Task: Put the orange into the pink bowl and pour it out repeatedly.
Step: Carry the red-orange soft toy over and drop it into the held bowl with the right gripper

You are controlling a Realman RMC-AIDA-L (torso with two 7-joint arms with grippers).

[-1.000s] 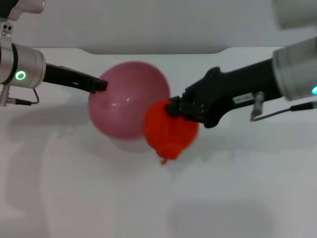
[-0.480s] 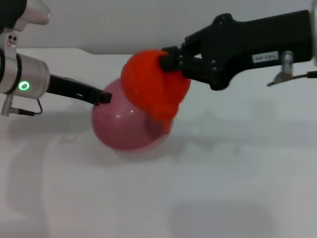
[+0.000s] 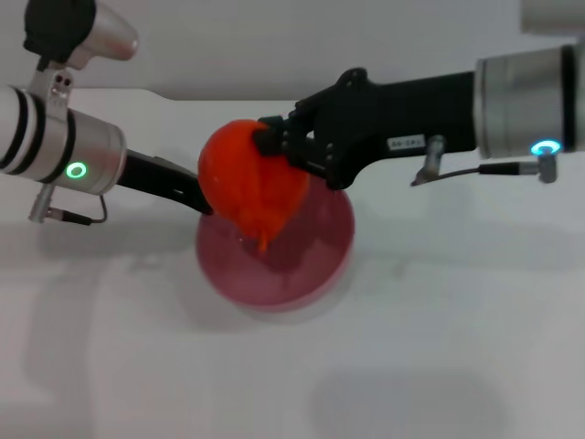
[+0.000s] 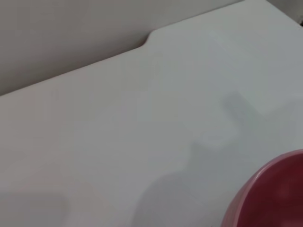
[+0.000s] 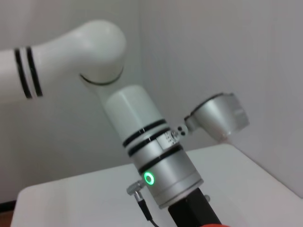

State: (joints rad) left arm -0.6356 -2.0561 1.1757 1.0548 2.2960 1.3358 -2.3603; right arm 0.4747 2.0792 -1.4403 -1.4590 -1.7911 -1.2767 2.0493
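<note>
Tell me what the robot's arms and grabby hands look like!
Both arms are white and silver tubes. The left gripper is black, behind a green ring light and thin cable. The right gripper is chunky and black with a small white label, behind a blue ring light and cable.

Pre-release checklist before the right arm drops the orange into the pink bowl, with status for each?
1. Right gripper shut on the bright orange-red lumpy toy orange: ok.
2. Orange over the round glossy pink plastic bowl in the head view: ok, though it overlaps the rim side nearest the left arm rather than the middle.
3. Bowl opening facing up: ok, its inside shows.
4. Left gripper at the bowl's rim: it most likely grips the rim.
5. Height of the orange above the bowl: cannot tell from one overhead view.
6. White table around the bowl free of obstacles: ok in the head view.
</note>
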